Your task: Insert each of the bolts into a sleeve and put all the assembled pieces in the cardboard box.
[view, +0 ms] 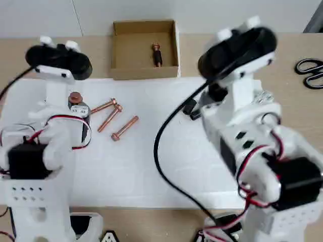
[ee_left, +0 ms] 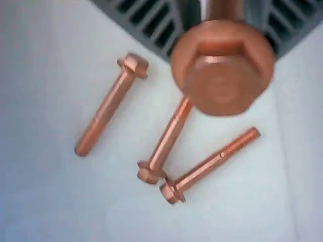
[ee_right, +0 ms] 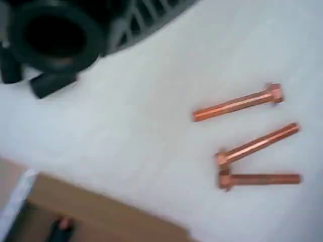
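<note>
My left gripper (ee_left: 222, 25) is shut on a copper bolt (ee_left: 222, 70), held head up over the white mat's left part (view: 75, 97). Three more bolts (view: 110, 117) lie loose on the mat just right of it, and they also appear in the right wrist view (ee_right: 237, 103). My right gripper (ee_right: 63, 27) is shut on a black sleeve (ee_right: 53, 63) near the mat's far right side. Two other black sleeves (view: 192, 111) lie on the mat beside it. The cardboard box (view: 121, 50) stands beyond the mat and holds one assembled piece (view: 157, 54).
The white mat (view: 151, 166) covers the middle of the wooden table. Black scissors (view: 310, 72) lie at the far right edge. Cables hang from both arms, a black one (view: 161, 151) looping over the mat.
</note>
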